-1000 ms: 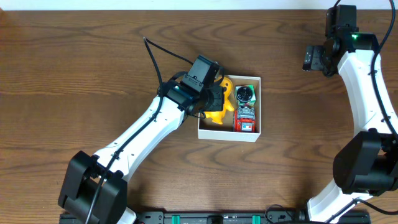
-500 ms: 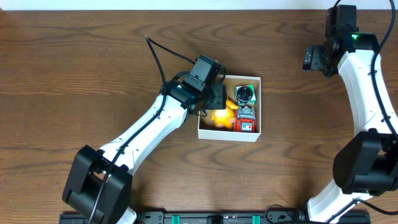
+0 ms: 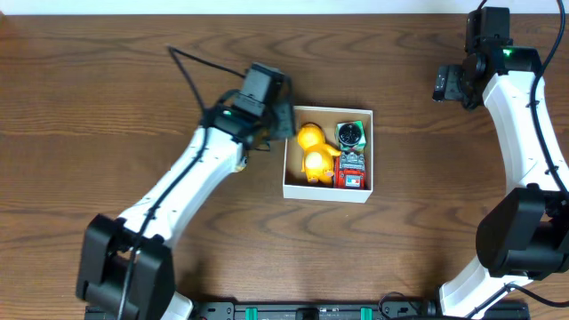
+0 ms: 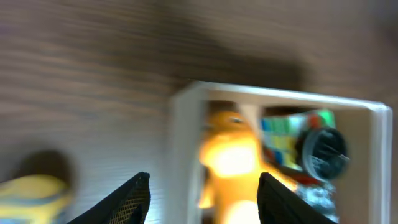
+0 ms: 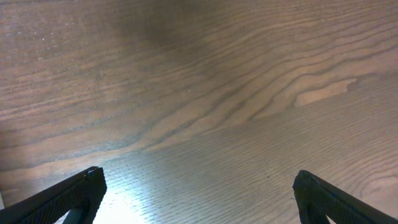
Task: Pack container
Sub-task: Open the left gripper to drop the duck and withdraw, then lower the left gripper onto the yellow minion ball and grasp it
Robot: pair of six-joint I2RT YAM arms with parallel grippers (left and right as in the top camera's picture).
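Note:
The container point(image 3: 325, 195) is a small white-walled box in the middle of the table. Inside lie an orange-yellow toy point(image 3: 311, 151), a round dark toy point(image 3: 351, 133) and a red toy point(image 3: 353, 171). My left gripper point(image 3: 283, 123) hovers just outside the box's upper left corner, open and holding nothing. Its wrist view is blurred, with the box wall point(image 4: 185, 124) and the orange toy point(image 4: 231, 155) beyond the spread gripper point(image 4: 204, 180). My right gripper point(image 3: 442, 84) stays at the far right, open point(image 5: 199, 186) over bare wood.
A blurred yellow object point(image 4: 31, 190) lies on the table at the lower left of the left wrist view. A black cable point(image 3: 200, 67) trails from the left arm. The wooden table point(image 3: 107, 107) surrounds the box.
My left gripper opened and let go of the orange toy, which now lies in the container. The left arm then drew back to the upper left, out of the box. The right arm stayed still.

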